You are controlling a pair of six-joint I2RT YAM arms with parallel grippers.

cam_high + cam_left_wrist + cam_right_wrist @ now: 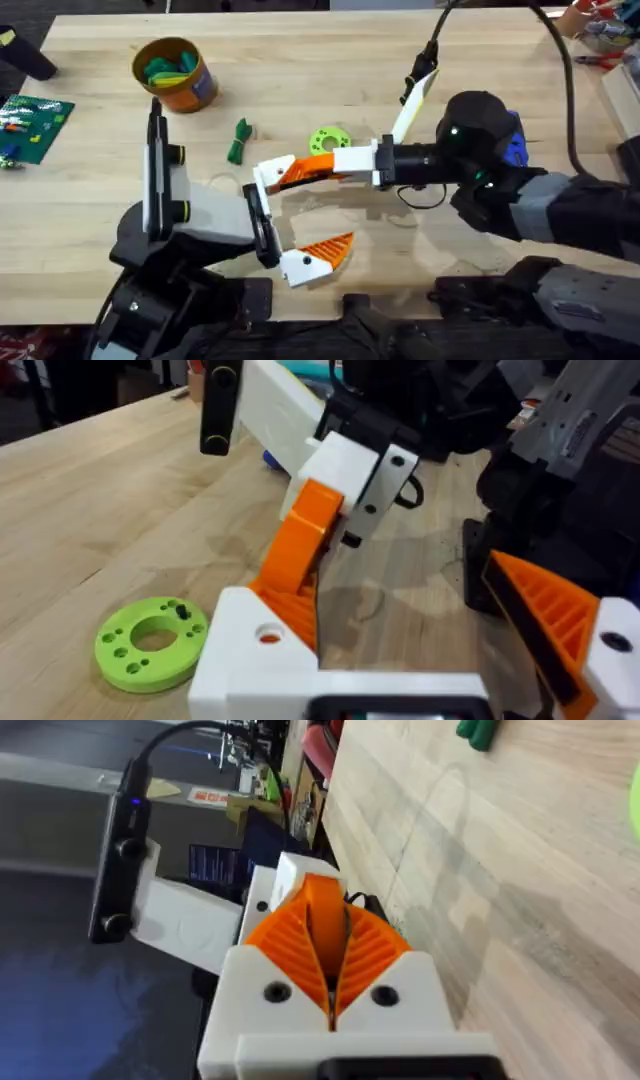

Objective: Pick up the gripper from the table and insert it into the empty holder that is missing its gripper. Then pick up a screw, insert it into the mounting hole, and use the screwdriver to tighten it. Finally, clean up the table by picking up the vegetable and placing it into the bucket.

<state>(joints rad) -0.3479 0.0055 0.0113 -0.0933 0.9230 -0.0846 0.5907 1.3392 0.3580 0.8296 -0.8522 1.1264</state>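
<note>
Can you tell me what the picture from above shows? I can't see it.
Two robot arms meet over a wooden table, white-and-orange grippers close together. Nearby lie a green ring, a dark-green toy vegetable and an orange bucket.

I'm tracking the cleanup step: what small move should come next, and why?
Probably swing the left pincer toward the vegetable: the pincer is open and holds nothing, and the vegetable lies on the table, outside the bucket.
</note>
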